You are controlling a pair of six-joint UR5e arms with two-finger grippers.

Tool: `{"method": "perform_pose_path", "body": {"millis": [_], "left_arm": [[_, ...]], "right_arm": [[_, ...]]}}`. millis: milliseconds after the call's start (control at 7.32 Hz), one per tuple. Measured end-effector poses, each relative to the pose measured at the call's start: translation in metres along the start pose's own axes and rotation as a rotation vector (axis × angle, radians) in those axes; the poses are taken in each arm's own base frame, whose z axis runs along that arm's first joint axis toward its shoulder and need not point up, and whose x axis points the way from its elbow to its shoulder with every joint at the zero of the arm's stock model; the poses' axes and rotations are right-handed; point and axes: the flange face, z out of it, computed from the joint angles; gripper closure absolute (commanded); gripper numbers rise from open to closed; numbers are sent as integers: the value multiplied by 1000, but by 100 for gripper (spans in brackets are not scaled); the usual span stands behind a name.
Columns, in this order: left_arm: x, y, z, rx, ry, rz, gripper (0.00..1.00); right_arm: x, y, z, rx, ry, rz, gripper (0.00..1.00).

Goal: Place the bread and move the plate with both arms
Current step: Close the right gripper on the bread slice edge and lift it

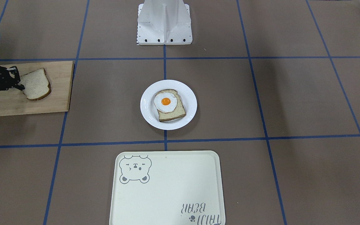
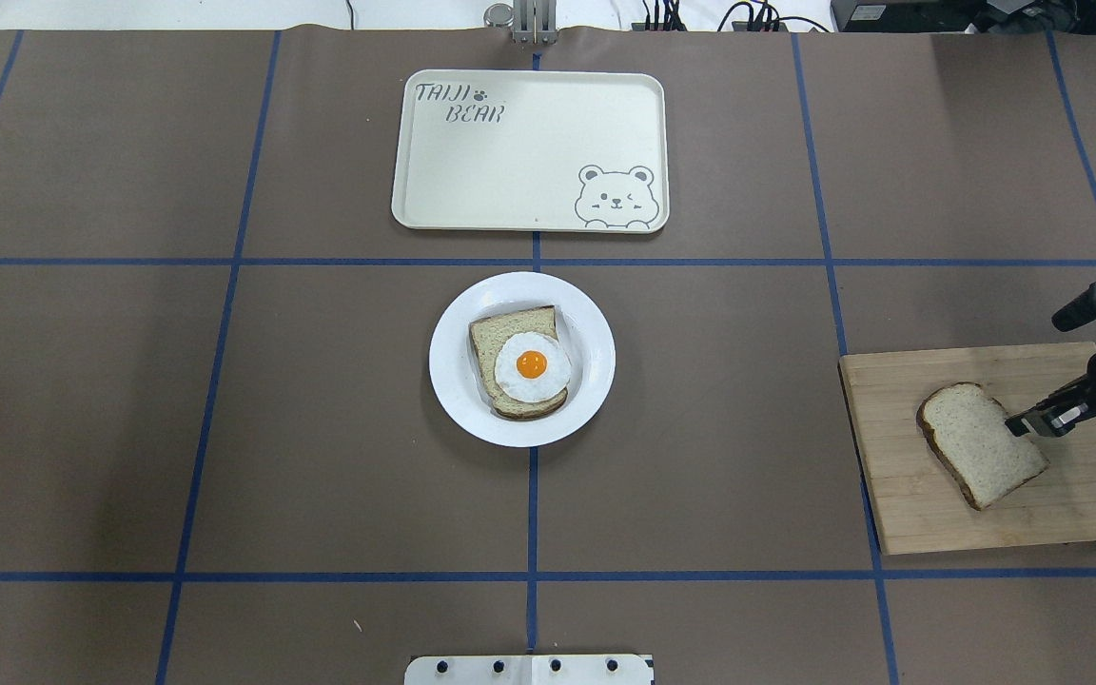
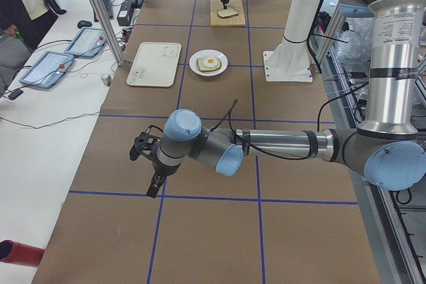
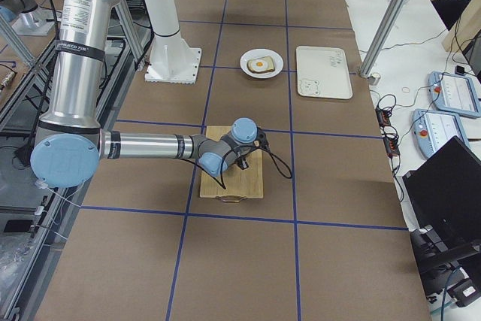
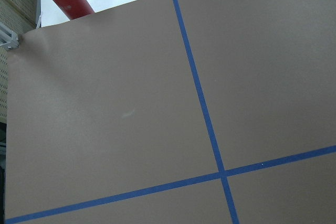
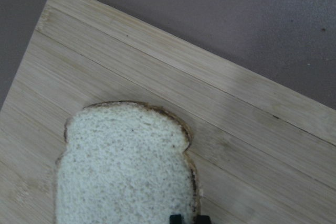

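The plain bread (image 1: 36, 84) lies on a wooden cutting board (image 1: 55, 97) at the table's right end; it also shows in the overhead view (image 2: 981, 445) and the right wrist view (image 6: 126, 166). My right gripper (image 1: 21, 88) (image 2: 1014, 426) points down with its jaws close together, pinching the slice's crust edge (image 6: 189, 217). The white plate (image 1: 147, 114) (image 2: 453, 381) sits mid-table and holds another slice topped with a fried egg (image 1: 169, 106). My left gripper (image 3: 154, 187) hangs over bare table far to the left; I cannot tell whether it is open or shut.
A cream bear-print tray (image 2: 529, 152) (image 1: 167, 187) lies beyond the plate, on the far side from the robot. The white robot base (image 1: 164, 25) stands on the plate's near side. Blue tape lines cross the brown table cover.
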Motion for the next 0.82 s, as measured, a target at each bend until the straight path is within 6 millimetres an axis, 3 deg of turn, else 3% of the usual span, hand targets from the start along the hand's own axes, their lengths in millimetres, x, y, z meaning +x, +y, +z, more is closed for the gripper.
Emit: {"method": "perform_pose_path", "body": {"millis": [820], "left_arm": [[-1, -1, 1, -1, 0, -2, 0]], "right_arm": [[-4, 14, -12, 20, -74, -28, 100]]}}
